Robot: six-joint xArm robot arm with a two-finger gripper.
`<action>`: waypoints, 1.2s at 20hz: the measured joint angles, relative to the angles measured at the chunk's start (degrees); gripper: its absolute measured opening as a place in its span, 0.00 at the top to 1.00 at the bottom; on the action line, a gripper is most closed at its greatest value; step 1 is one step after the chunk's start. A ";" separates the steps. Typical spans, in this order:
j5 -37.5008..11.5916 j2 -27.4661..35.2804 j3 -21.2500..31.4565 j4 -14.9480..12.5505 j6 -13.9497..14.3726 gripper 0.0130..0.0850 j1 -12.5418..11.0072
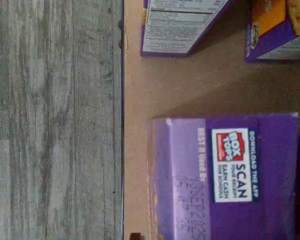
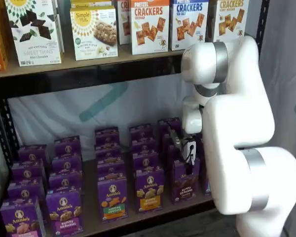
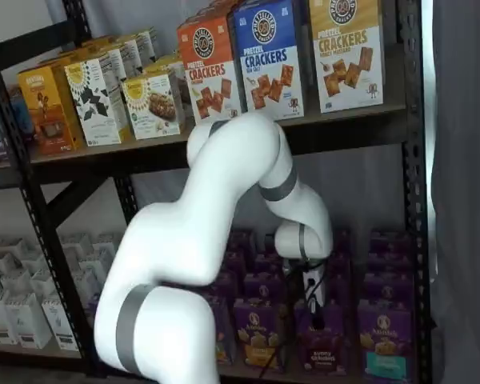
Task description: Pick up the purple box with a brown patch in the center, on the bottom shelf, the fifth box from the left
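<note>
Above the bottom shelf [image 2: 153,213], the white arm [image 2: 237,148] lowers its pincer [image 2: 183,148] over the front-row purple box [image 2: 184,183], just beside the orange-panel carton [image 2: 149,189]; a tight row could snag a finger or tip that neighbour. Whether the pincer grips I cannot tell. Only the wrist view shows the box's top flap [image 1: 230,170]
</note>
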 joint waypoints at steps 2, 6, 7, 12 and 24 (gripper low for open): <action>0.03 0.20 -0.18 -0.05 0.11 0.28 0.07; 0.09 0.47 -0.47 0.42 -0.16 0.39 0.23; 0.10 0.50 -0.52 0.54 -0.22 0.44 0.27; 0.19 0.43 -0.53 0.58 -0.13 0.56 0.40; 0.21 -0.10 0.23 -0.53 0.90 0.72 0.41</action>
